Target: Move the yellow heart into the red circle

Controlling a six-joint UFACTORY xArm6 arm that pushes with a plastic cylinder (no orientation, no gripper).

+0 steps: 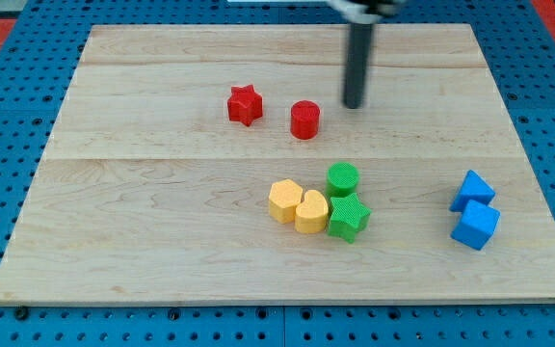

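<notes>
The yellow heart [311, 212] lies low in the middle of the wooden board [162, 222], touching a yellow hexagon [284, 200] on its left and a green star [348, 217] on its right. The red circle [304, 120] stands above them, well apart. My tip [354, 104] rests on the board just to the right of the red circle and a little higher, far above the yellow heart.
A red star [245, 104] sits left of the red circle. A green circle [343, 178] touches the green star's top. Two blue blocks [473, 191] [475, 227] sit together near the board's right edge.
</notes>
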